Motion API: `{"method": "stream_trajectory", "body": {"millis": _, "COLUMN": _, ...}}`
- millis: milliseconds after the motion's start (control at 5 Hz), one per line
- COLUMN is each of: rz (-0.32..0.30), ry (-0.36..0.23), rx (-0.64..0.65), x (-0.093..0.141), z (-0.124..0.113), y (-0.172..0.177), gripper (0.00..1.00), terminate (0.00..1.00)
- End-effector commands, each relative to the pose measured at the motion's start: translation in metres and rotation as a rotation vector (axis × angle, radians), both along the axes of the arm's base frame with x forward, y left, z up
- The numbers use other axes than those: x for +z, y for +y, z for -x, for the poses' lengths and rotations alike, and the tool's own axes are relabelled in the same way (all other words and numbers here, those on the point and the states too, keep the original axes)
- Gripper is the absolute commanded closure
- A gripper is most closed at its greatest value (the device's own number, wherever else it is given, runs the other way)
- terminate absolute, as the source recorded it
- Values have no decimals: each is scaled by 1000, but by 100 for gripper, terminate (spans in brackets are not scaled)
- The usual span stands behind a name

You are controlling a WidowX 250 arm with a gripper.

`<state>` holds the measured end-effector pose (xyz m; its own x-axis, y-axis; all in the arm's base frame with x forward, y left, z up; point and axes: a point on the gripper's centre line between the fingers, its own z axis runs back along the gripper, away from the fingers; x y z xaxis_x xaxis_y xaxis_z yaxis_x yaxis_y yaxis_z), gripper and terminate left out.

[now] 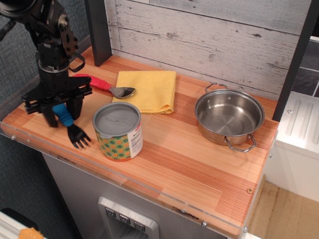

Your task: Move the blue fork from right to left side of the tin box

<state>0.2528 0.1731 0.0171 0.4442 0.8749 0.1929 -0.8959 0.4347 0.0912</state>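
**Fork down at the left of the tin, my jaws spread around its handle**

The blue fork (70, 123) lies at the lower left of the frame, its dark tined head pointing toward the front edge of the wooden counter (189, 154) and just beside the tin box (118, 130), apart from it by a narrow strip of wood. The blue handle runs up and back between my fingers. I judge the fork to be resting on the counter on the left side of the tin, so the placing looks done or nearly so.

What could go wrong: if I lift away crooked, a finger could catch the ribbed handle and drag or flip the fork, perhaps toward the counter's front edge, which is close. A sideways swing to the right could also knock the tin.

My gripper (61, 112) stands spread, one finger on each side of the handle; I appear to be pinching nothing, though whether a pad touches the handle I cannot tell.

Farther back lie the red-handled spoon (107, 87), the yellow cloth (149, 89) and, at right, the steel pot (229, 117).
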Motion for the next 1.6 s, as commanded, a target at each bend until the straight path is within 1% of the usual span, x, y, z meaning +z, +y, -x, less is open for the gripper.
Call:
{"method": "stream_trajectory", "body": {"millis": 0, "rz": -44, "ry": 20, "rx": -80, "x": 54, "z": -16, "y": 0, "gripper": 0, "terminate": 0}}
{"method": "stream_trajectory", "body": {"millis": 200, "rz": -34, "ry": -10, "rx": -161, "x": 77, "z": -29, "y": -4, "gripper": 0, "terminate": 0}}
{"method": "stream_trajectory", "body": {"millis": 400, "rz": -22, "ry": -13, "rx": -367, "x": 94, "z": -61, "y": -15, "gripper": 0, "terminate": 0}}
{"method": "stream_trajectory", "body": {"millis": 600, "rz": -19, "ry": -15, "rx": -534, "x": 114, "z": -85, "y": -28, "gripper": 0, "terminate": 0}}
{"method": "stream_trajectory", "body": {"millis": 800, "rz": -3, "ry": -34, "rx": -639, "x": 136, "z": -100, "y": -41, "gripper": 0, "terminate": 0}}
{"method": "stream_trajectory", "body": {"millis": 1000, "rz": 3, "ry": -50, "rx": -691, "x": 152, "z": -106, "y": -53, "gripper": 0, "terminate": 0}}
{"method": "stream_trajectory", "body": {"millis": 1200, "rz": 41, "ry": -80, "rx": -751, "x": 162, "z": -119, "y": -61, "gripper": 0, "terminate": 0}}
{"method": "stream_trajectory", "body": {"millis": 1400, "rz": 41, "ry": -80, "rx": -751, "x": 162, "z": -119, "y": -61, "gripper": 0, "terminate": 0}}
